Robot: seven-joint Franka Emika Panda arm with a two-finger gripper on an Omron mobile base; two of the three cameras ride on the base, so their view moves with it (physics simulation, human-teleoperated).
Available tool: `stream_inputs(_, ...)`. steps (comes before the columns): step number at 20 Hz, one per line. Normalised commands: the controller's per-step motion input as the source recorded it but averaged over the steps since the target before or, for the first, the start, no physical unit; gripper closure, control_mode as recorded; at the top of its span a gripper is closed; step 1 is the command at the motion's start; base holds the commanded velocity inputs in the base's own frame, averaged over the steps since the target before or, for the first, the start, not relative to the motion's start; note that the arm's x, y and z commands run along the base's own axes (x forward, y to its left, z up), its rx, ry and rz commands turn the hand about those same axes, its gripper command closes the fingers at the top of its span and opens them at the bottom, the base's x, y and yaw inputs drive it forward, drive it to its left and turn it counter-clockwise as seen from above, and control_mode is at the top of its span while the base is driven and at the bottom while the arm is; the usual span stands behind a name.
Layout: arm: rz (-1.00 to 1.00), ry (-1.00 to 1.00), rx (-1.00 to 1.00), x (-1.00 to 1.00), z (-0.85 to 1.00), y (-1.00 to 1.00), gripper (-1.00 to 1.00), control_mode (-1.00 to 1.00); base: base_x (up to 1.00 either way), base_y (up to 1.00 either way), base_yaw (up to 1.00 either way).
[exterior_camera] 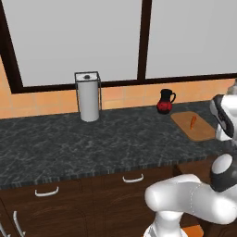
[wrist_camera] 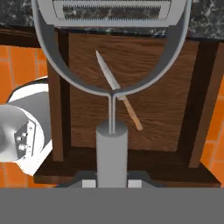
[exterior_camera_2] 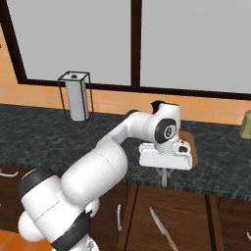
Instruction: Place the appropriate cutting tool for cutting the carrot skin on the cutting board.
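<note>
My gripper (exterior_camera_2: 164, 171) points down at the counter's front edge, shut on the grey handle of a Y-shaped peeler (wrist_camera: 112, 131). The peeler's bow and toothed blade (wrist_camera: 110, 11) reach away from the hand. The light-brown cutting board (exterior_camera: 198, 127) lies on the dark counter at the right, with the tiny orange carrot (exterior_camera: 193, 121) on it. In the right base view the cutting board (exterior_camera_2: 191, 148) shows just behind my hand. A knife (exterior_camera_2: 162, 228) with a tan handle shows below the hand, in an open wooden drawer. It appears as the knife (wrist_camera: 117, 89) behind the peeler's bow.
A red-and-black jug (exterior_camera: 165, 102) stands behind the board by the wall. A paper towel roll in a wire holder (exterior_camera: 88, 96) stands at the back left. A tan box (exterior_camera_2: 246, 124) sits at the far right. Cabinet doors with handles (exterior_camera: 133, 178) lie below the counter.
</note>
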Motion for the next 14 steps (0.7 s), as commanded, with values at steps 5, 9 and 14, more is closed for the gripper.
stream_inputs(5,-0.13,-0.1,0.08,0.68,0.0,-0.04,1.0,-1.0,0.0,0.0,0.0)
stream_inputs(9,-0.09,-0.2,0.12,0.64,-0.01,0.05,1.0,-1.0,0.0,0.0,0.0)
stream_inputs(14,-0.11,-0.12,0.02,0.63,-0.21,0.16,1.0,-1.0,0.0,0.0,0.0)
